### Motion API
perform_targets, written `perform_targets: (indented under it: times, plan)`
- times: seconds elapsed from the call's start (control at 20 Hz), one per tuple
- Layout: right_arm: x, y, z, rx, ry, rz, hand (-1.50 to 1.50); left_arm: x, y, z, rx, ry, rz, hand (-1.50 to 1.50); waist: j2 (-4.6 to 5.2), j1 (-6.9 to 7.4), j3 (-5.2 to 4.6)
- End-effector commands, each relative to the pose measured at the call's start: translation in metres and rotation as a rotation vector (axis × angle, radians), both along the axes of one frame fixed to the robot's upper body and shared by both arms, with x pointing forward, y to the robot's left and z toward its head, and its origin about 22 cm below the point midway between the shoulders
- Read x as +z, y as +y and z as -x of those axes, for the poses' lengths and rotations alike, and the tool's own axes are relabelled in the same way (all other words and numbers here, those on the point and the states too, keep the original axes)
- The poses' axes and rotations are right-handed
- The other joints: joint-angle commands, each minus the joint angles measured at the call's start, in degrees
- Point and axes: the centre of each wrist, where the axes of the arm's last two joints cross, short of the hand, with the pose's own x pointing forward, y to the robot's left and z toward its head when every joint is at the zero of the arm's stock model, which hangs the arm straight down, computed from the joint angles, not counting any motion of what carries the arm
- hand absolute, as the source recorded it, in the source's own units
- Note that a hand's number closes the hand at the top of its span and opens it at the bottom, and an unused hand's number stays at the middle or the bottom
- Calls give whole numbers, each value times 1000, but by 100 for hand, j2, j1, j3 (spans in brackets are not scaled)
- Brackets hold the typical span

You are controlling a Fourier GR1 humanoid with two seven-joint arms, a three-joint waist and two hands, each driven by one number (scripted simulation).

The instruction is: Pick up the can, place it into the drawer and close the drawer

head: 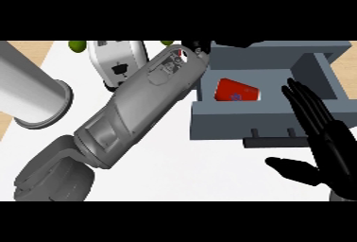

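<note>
Two hands: we see both, the left one at the top centre of the frame, the right one at the right side.
Left hand [197, 47]: only some black fingers show beyond the long grey forearm [140, 106], at the back left corner of the drawer; we cannot tell if they are open or curled.
Right hand [327, 142]: flat and wide, fingers straight and pointing up, thumb spread to the left; it holds nothing.
Can: the red can [237, 90] lies inside the open grey box-shaped drawer [241, 124], near its left wall.
Drawer front: a dark bar handle [275, 141] is at the lower edge, just left of the right hand.
Upper left: a white appliance [118, 59], a small green round object [77, 46], a pale grey cylinder [31, 92].
</note>
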Motion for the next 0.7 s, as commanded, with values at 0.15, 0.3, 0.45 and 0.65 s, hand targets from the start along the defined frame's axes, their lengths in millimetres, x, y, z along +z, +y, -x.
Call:
perform_targets:
  times: [0.15, 0.3, 0.45, 0.65]
  plan:
    - [-61, 26, -24, -76, 31, 156, -150, 7, -3, 8, 7, 3, 14, -150, -68, 218, 3]
    - [-61, 16, -56, -114, -10, 79, -150, 18, 23, -5, 23, 0, 2, -150, -45, 192, 4]
    - [-82, 11, -64, -138, 0, 79, -150, 23, 31, 0, 28, 23, -5, -150, -72, 246, 4]
    - [-97, -5, -84, -168, 11, 110, -150, 26, 56, 1, 30, 14, 0, -150, -55, 266, 5]
